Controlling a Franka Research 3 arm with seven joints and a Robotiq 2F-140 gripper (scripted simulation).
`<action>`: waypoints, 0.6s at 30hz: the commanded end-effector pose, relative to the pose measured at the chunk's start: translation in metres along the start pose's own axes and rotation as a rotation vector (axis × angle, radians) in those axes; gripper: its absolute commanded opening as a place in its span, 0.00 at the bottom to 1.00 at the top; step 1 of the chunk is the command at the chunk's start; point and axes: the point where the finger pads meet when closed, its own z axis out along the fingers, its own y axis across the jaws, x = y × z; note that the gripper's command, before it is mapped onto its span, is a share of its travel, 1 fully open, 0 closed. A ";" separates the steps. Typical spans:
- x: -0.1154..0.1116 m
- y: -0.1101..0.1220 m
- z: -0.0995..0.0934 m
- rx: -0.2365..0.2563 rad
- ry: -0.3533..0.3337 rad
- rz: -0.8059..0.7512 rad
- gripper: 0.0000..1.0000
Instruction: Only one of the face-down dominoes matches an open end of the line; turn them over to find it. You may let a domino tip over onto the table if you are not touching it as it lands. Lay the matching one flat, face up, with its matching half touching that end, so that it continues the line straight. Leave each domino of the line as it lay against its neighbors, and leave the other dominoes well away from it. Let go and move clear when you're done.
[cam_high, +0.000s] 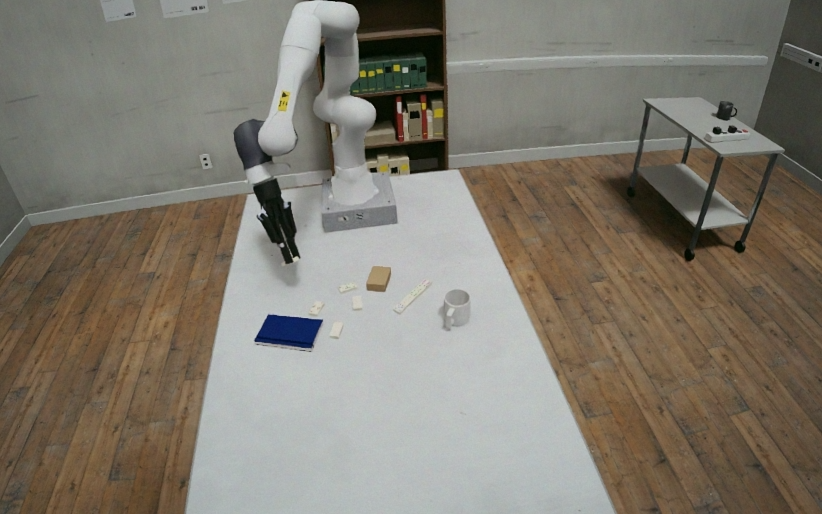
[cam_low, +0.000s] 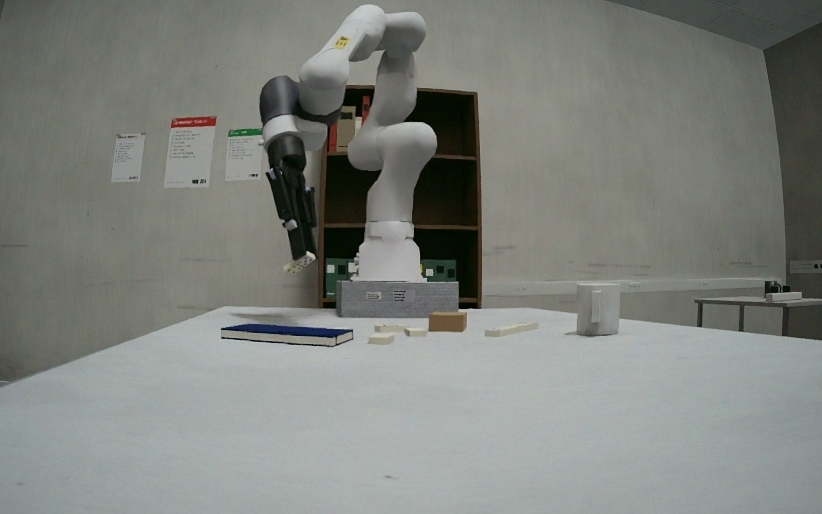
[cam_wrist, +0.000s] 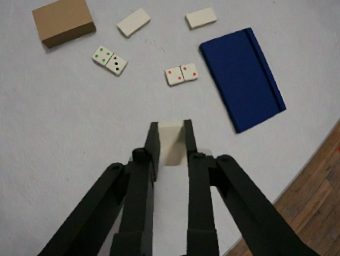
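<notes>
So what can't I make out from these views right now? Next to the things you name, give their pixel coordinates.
- Pip counts on the domino in the end effector (cam_high: 291, 261) (cam_low: 301, 261) (cam_wrist: 172, 142): too small in the exterior view; the wrist view shows only a blank side between the fingers.
- Faces of the two face-down dominoes (cam_high: 357, 302) (cam_high: 336, 329) (cam_wrist: 134, 23) (cam_wrist: 201, 18): turned to the table.
- Pips at the line's (cam_high: 412, 296) (cam_low: 512, 329) ends: too small from the top, outside the wrist view.
</notes>
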 end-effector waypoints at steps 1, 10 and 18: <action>0.002 -0.009 0.003 -0.134 0.204 0.135 0.23; -0.003 -0.010 0.001 -0.316 0.475 0.563 0.23; -0.003 -0.010 0.001 -0.491 0.740 0.734 0.23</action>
